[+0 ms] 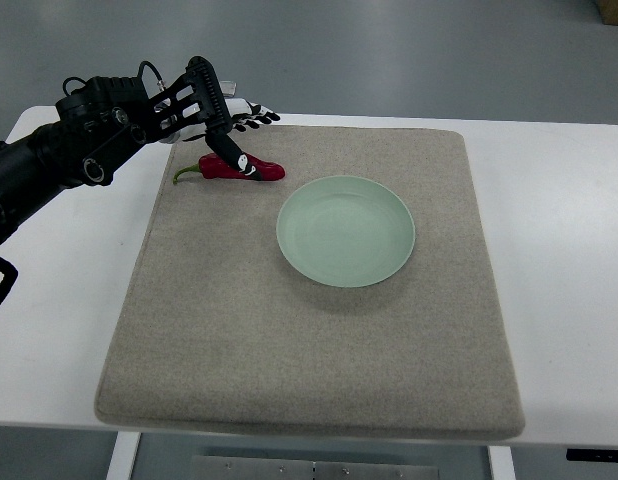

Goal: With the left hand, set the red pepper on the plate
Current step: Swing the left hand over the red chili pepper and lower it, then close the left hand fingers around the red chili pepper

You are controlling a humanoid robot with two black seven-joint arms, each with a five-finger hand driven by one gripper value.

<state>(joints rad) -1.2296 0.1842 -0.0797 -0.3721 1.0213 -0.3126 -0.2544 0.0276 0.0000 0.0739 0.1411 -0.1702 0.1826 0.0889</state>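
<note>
1. Your left hand [224, 125] hovers over the red pepper [234, 168] at the mat's [309, 380] ten o'clock corner; fingers [251, 120] spread, one touching it, nothing pinched.
2. Closing now may roll the pepper away.
3. A loose grip could drop it short of the plate [346, 231], at four o'clock from it.

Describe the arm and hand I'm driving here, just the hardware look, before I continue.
Only the left arm shows: a bulky matte black casing with round joint housings and silver fasteners, thin black cables looping over its top. The left hand has slim, ribbed black fingers on a white palm section. The right arm is out of view.
</note>
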